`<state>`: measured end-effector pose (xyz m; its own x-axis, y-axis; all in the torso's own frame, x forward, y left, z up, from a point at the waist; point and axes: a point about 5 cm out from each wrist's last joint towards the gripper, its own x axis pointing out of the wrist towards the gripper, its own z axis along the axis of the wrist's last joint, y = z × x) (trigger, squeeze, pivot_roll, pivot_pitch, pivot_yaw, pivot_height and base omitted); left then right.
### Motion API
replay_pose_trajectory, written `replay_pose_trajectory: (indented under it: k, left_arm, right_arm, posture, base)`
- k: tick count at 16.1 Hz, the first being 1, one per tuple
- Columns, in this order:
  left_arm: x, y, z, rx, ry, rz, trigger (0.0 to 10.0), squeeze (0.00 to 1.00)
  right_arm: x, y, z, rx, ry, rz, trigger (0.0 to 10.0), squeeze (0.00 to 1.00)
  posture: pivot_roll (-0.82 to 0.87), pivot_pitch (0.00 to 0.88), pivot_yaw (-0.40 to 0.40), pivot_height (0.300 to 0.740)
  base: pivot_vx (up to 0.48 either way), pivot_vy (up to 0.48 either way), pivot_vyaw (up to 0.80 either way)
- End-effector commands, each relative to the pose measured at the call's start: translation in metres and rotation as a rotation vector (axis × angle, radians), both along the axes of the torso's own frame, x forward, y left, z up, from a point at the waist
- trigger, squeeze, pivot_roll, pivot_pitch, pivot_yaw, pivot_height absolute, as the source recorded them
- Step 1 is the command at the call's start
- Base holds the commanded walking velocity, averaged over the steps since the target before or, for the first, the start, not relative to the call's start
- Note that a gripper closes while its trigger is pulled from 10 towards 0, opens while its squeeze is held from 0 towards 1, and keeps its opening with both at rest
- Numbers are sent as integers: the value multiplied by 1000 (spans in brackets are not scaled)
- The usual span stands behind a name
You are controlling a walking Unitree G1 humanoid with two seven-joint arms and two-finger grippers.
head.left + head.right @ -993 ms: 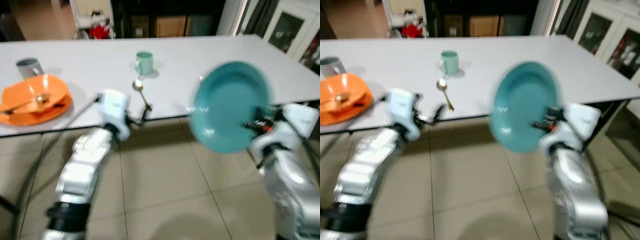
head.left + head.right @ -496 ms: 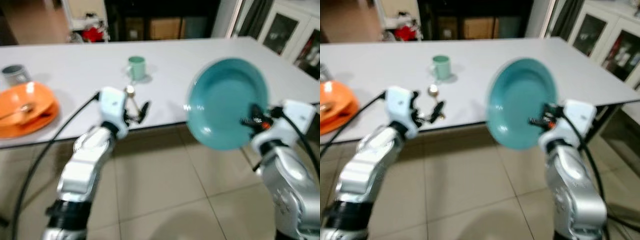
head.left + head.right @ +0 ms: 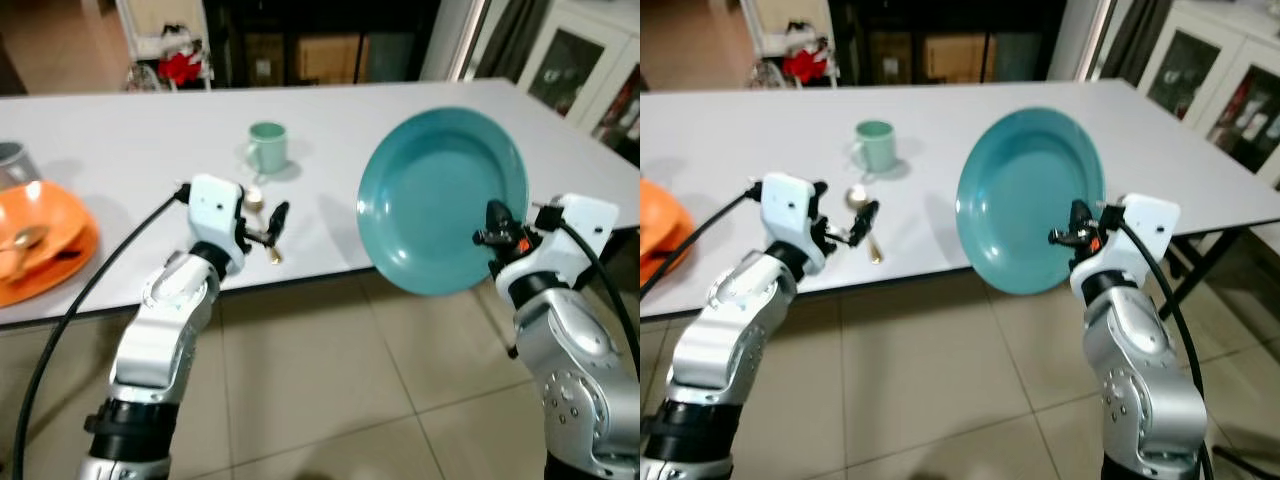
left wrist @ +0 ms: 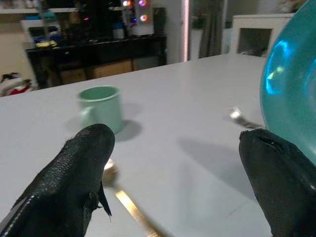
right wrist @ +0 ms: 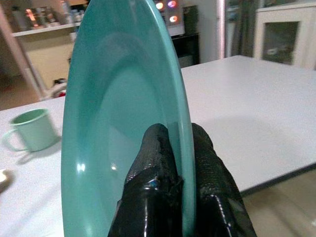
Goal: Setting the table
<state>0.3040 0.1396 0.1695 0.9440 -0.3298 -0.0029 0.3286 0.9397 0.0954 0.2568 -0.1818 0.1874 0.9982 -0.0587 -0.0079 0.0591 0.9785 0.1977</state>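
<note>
My right gripper (image 3: 492, 225) is shut on the rim of a teal plate (image 3: 435, 195), holding it on edge, tilted, above the near edge of the white table (image 3: 150, 120). In the right wrist view both fingers (image 5: 153, 163) pinch the teal plate (image 5: 108, 118). My left gripper (image 3: 265, 225) is open, well above the table's near edge, with a gold spoon (image 3: 855, 197) lying just past its fingertips. A green mug (image 3: 266, 147) stands behind the spoon. The left wrist view shows the mug (image 4: 101, 108) and the spoon (image 4: 126, 200) between the open fingers (image 4: 79, 168).
Stacked orange plates (image 3: 40, 245) with a spoon on them sit at the table's left, behind them a grey cup (image 3: 8, 158). A small silver utensil (image 4: 242, 118) lies near the plate. Tiled floor (image 3: 320, 400) runs under me; cabinets (image 3: 575, 60) stand at the right.
The view has drawn closer to the table. My right gripper still holds the plate up over the table's edge. My left gripper has come forward to the spoon.
</note>
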Motion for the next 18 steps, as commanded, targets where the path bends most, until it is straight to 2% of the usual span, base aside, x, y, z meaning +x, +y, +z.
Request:
replay_pose_trajectory:
  k: [1,12,14,17,18]
  left_arm:
    - [-1,-8,1,2,-8,-28,10000,0]
    - [0,-9,2,12,-21,-28,10000,0]
    - [-1,-8,3,23,-25,-40,10000,0]
    - [-1,-9,4,50,-24,-88,10000,0]
    - [-1,-9,4,58,-21,-108,10000,0]
  right_arm:
    - [-1,-7,7,-6,-26,-29,10000,0]
    - [4,0,6,34,-22,35,10000,0]
    - [6,2,5,57,-13,54,10000,0]
    - [14,3,3,144,-2,60,10000,0]
    - [18,3,1,138,17,60,10000,0]
  posture:
    - [13,0,-45,740]
    - [26,0,-62,740]
    - [29,0,-62,740]
    - [31,0,-61,740]
    - [32,0,-55,740]
  base:
    - [337,0,0]
    - [334,0,0]
    - [0,0,0]
    - [0,0,0]
    - [0,0,0]
